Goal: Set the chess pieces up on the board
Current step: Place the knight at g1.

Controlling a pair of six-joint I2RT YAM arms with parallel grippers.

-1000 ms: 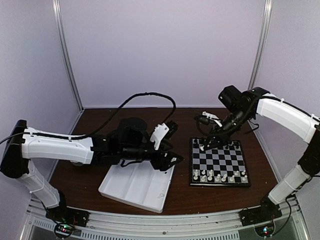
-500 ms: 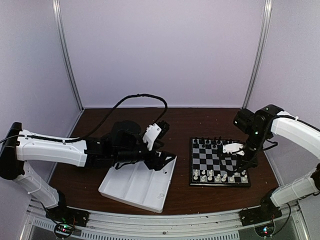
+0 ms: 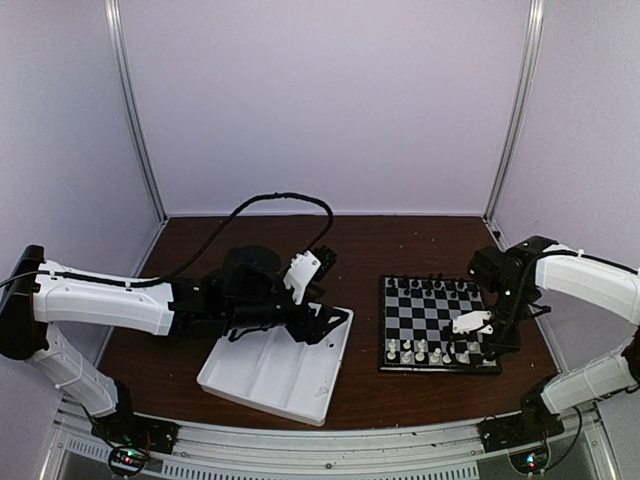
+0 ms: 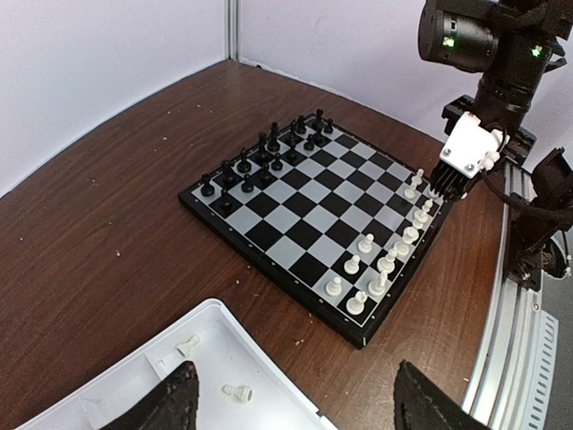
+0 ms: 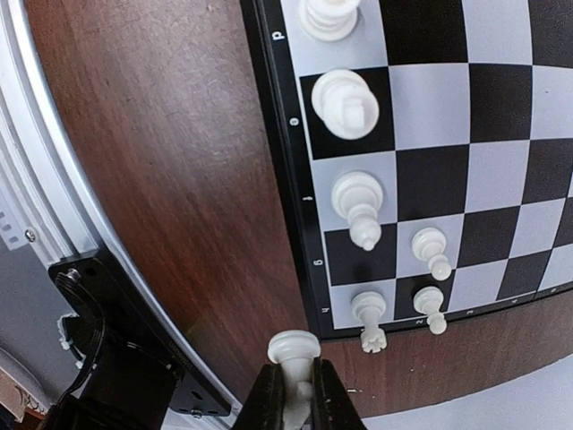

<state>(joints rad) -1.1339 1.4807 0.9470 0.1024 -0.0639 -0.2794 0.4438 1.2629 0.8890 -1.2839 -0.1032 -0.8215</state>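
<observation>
Currently the right end effector [image 5: 295,394] pinches a white chess piece [image 5: 293,345] upright. The board [image 5: 430,188] lies just ahead, nearest this arm. The left end effector [image 4: 300,408] is spread.

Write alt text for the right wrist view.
The right gripper is shut on a white piece, seen against the table just off the board's corner. Other white pieces stand along the board's edge.

White three-compartment tray [image 3: 262,378] sits a bit skewed on the dark brown table [image 3: 400,240], plain pale walls [image 3: 330,100] all around.
</observation>
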